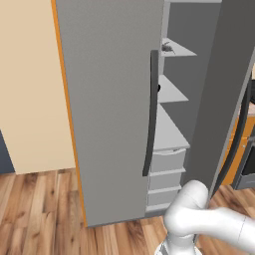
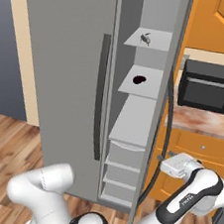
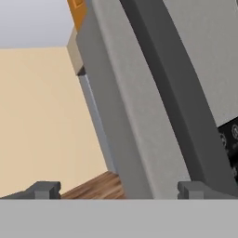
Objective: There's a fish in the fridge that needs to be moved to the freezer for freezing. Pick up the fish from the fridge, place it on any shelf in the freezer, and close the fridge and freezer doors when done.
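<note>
Grey fills my screens: the fridge door is closed, its dark handle running down its right edge. Beside it the freezer stands open, its door swung out edge-on toward me. The fish lies on the top shelf inside the freezer; a small dark blob sits on the shelf below. My tool is at the outer face of the freezer door, close to its handle, fingertips wide apart and holding nothing.
</note>
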### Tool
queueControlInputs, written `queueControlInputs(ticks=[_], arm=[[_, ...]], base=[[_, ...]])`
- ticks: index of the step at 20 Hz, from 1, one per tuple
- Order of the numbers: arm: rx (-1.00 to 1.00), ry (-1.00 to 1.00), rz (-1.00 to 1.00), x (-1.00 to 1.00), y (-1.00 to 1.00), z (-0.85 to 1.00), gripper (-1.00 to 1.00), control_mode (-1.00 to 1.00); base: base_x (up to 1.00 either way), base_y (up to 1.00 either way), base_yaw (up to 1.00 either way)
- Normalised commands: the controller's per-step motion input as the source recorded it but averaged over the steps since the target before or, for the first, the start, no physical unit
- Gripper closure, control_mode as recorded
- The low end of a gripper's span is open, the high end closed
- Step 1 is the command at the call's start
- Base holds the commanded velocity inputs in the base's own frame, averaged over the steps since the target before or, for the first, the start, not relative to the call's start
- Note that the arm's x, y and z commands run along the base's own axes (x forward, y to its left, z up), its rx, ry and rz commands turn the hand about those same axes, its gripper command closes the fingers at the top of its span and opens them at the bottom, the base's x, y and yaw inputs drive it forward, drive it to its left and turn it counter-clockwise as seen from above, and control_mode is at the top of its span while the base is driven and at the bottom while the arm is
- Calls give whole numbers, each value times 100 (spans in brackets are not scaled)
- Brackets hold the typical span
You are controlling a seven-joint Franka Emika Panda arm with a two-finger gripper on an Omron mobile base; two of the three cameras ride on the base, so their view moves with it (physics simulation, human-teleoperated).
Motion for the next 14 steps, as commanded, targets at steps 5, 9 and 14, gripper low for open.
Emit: queueControlInputs(ticks=[5,9,14], arm=[[0,9,-4,30,0,-33,-100,-100],[0,12,0,33,-7,-20,-100,-100],[0,12,-1,25,-15,-2,-100,-100]], base=[[0,0,0],[0,0,0],[0,0,0]])
